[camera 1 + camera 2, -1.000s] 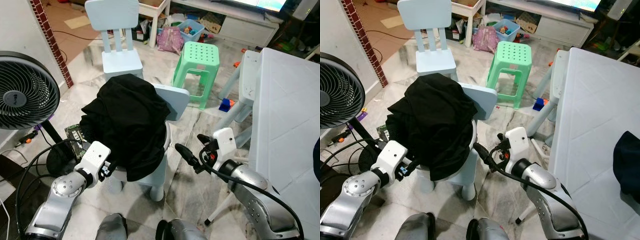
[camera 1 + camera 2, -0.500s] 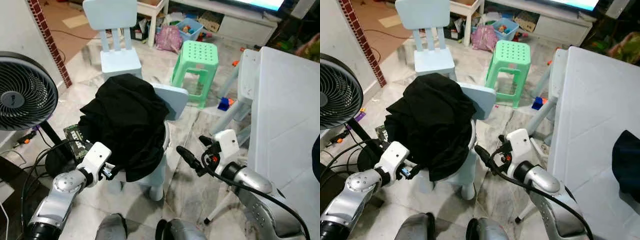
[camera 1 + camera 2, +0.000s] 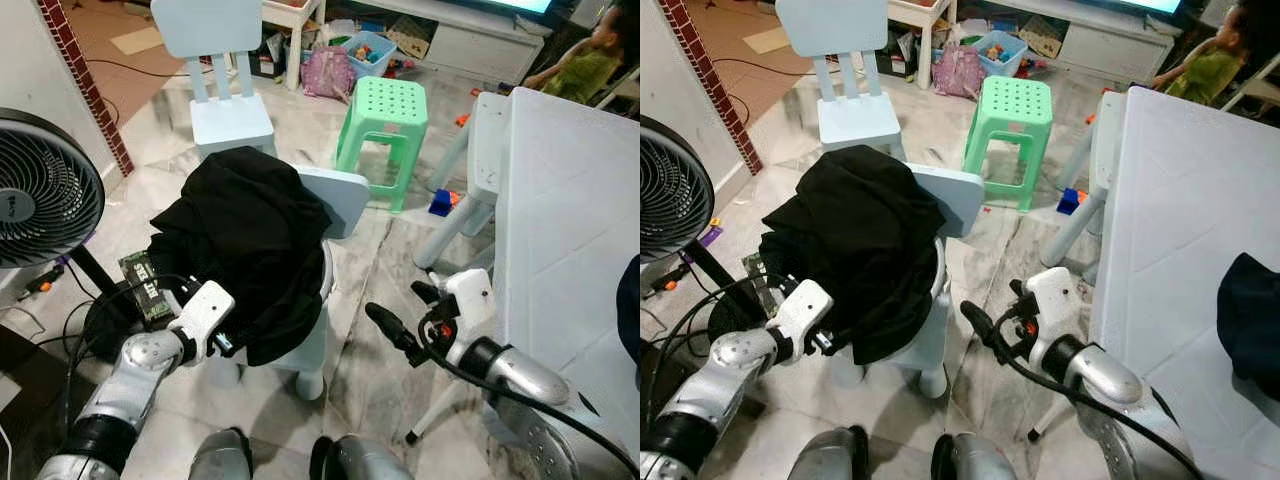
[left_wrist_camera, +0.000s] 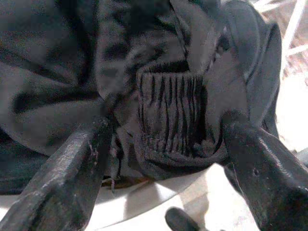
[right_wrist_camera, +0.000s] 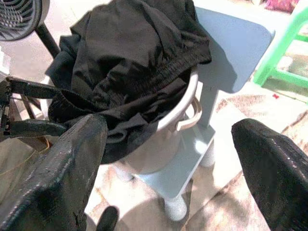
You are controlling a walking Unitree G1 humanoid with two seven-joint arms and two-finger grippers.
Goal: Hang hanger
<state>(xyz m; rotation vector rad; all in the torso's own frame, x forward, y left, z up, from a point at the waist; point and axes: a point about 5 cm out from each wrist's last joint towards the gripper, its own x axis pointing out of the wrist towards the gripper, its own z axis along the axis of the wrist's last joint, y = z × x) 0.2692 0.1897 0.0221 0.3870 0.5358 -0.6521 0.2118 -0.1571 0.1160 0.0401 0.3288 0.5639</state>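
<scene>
At our far left stands the round black floor fan (image 3: 35, 195) on its dark pole, close beside the work. Our left gripper (image 4: 161, 144) sits low against the near edge of the heap of black crumpled clothes (image 3: 245, 245), its two black fingers (image 4: 67, 173) spread wide, and between them lies a ribbed cuff or waistband of that cloth, not yet pinched. The heap fills a pale grey plastic basket (image 5: 185, 108) that rests on the seat of the small light-blue child's chair (image 3: 335, 200). We cannot make out a hanger anywhere; if it is here, we judge it is buried in or under the black clothes, so this step looks like a search or a first lift of cloth. To do it well, we should close on the ribbed band alone, not on the basket rim just below it, and lift slowly, since loose fabric will drag the rest and could tip the light basket off the seat. Our right gripper (image 3: 395, 335) hovers beside the chair over the marbled floor, fingers (image 5: 57, 173) wide apart and holding nothing; it could steady the basket's rim. Farther right stands the white table (image 3: 570, 200).
</scene>
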